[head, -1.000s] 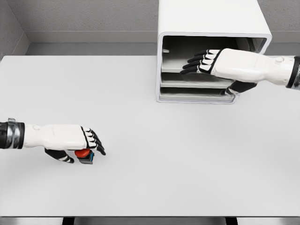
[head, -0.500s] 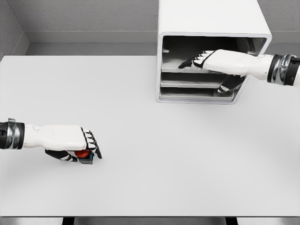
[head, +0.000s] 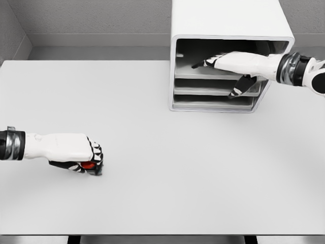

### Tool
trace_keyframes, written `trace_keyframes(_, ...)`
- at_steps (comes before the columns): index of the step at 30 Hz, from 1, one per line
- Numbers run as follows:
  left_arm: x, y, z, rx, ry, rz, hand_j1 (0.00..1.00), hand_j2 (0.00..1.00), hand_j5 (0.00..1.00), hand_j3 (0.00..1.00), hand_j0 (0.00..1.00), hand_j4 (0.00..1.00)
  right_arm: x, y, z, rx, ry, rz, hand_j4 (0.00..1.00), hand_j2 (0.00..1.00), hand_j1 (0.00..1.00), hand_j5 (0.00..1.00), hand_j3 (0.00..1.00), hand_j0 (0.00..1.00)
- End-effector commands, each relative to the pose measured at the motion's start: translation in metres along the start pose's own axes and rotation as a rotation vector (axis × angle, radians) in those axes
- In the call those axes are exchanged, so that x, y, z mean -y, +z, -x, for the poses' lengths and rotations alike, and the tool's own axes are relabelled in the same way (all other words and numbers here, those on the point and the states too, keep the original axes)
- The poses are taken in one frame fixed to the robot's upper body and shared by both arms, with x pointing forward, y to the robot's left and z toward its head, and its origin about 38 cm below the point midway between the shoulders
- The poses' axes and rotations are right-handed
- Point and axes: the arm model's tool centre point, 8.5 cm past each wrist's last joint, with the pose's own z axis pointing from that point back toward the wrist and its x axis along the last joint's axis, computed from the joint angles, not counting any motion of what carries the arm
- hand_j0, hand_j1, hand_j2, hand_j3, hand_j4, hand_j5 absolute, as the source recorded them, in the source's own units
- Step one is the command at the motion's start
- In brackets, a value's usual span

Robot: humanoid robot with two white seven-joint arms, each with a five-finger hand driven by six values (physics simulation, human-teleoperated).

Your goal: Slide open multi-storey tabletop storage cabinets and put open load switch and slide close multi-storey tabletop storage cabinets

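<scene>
- The left hand (head: pixel 76 152) lies low on the worktop (head: pixel 162 178) at the near left, its fingers curled down around the load switch (head: pixel 89 165); only the switch's red part shows beneath the knuckles, so it looks gripped but not lifted.
- The right hand (head: pixel 223 63) reaches into the top opening of the storage cabinet (head: pixel 228 30) at the far right, fingers extended and flat over the upper tray (head: pixel 213 74), thumb (head: pixel 239 88) hanging down in front of the tray below. It grasps nothing that I can see.
- The step in hand, as I judge it, is getting a tray out far enough to receive the switch. The right hand should hook its fingertips behind the tray's front lip and draw straight toward the robot, level with the runners, so the tray does not cock and jam.
- The cabinet is light-looking and unanchored; a pull that is too sharp could drag the whole box across the worktop rather than slide the tray.
- The left hand should confirm a firm wrap before rising, since a small block held by fingertips can twist out.
- The switch sits well apart from the cabinet, so the carry crosses much of the worktop; keep it low and wait until the right hand clears the opening.
</scene>
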Motion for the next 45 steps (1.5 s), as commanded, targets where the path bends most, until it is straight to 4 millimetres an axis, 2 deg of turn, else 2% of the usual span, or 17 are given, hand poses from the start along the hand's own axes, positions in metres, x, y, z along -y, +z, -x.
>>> trace_keyframes(1, 0.0, 0.007, 0.002, -0.015, 0.005, 0.006, 0.39, 0.39, 0.39, 0.39, 0.39, 0.39, -0.011, -0.01, -0.003, 0.009, -0.008, -0.027, 1.0, 1.0, 1.0, 1.0, 1.0, 1.0)
trace_keyframes(2, -0.006, 0.015, 0.006, -0.036, -0.01, 0.008, 0.39, 0.39, 0.39, 0.39, 0.39, 0.39, -0.011, -0.009, -0.004, 0.011, -0.005, -0.027, 1.0, 1.0, 1.0, 1.0, 1.0, 1.0)
trace_keyframes(6, -0.012, 0.028, 0.01, -0.066, -0.023, 0.011, 0.39, 0.39, 0.39, 0.39, 0.39, 0.39, -0.008, -0.005, -0.009, 0.023, 0.017, -0.026, 1.0, 1.0, 1.0, 1.0, 1.0, 1.0)
trace_keyframes(12, -0.018, 0.03, 0.011, -0.069, -0.033, 0.002, 0.39, 0.39, 0.39, 0.39, 0.39, 0.39, -0.005, 0.014, -0.015, 0.027, 0.063, -0.027, 1.0, 1.0, 1.0, 1.0, 1.0, 1.0)
trace_keyframes(17, -0.031, 0.03, 0.011, -0.068, -0.055, -0.023, 0.39, 0.39, 0.39, 0.39, 0.39, 0.39, -0.008, 0.018, -0.028, 0.057, 0.086, -0.034, 1.0, 1.0, 1.0, 1.0, 1.0, 1.0)
trace_keyframes(27, -0.035, 0.031, 0.011, -0.068, -0.059, -0.03, 0.4, 0.4, 0.4, 0.4, 0.4, 0.4, -0.018, 0.031, -0.04, 0.101, 0.115, -0.054, 1.0, 1.0, 1.0, 1.0, 1.0, 1.0)
trace_keyframes(31, -0.035, 0.032, 0.011, -0.07, -0.059, -0.029, 0.4, 0.4, 0.4, 0.4, 0.4, 0.4, -0.02, 0.049, -0.04, 0.124, 0.14, -0.041, 1.0, 1.0, 1.0, 1.0, 1.0, 1.0)
trace_keyframes(34, -0.034, 0.032, 0.011, -0.069, -0.058, -0.028, 0.4, 0.4, 0.4, 0.4, 0.4, 0.4, -0.021, 0.05, -0.042, 0.149, 0.152, -0.041, 1.0, 1.0, 1.0, 1.0, 1.0, 1.0)
trace_keyframes(36, -0.035, 0.032, 0.011, -0.069, -0.06, -0.028, 0.4, 0.4, 0.4, 0.4, 0.4, 0.4, -0.01, 0.053, -0.039, 0.141, 0.106, -0.001, 1.0, 1.0, 1.0, 1.0, 1.0, 1.0)
trace_keyframes(39, -0.035, 0.032, 0.011, -0.069, -0.06, -0.028, 0.4, 0.4, 0.4, 0.4, 0.4, 0.4, -0.009, 0.049, -0.026, 0.018, 0.013, 0.002, 1.0, 1.0, 1.0, 1.0, 1.0, 1.0)
trace_keyframes(45, -0.035, 0.032, 0.011, -0.069, -0.06, -0.028, 0.4, 0.4, 0.4, 0.4, 0.4, 0.4, -0.001, 0.034, -0.024, -0.017, -0.043, 0.025, 1.0, 1.0, 1.0, 1.0, 1.0, 1.0)
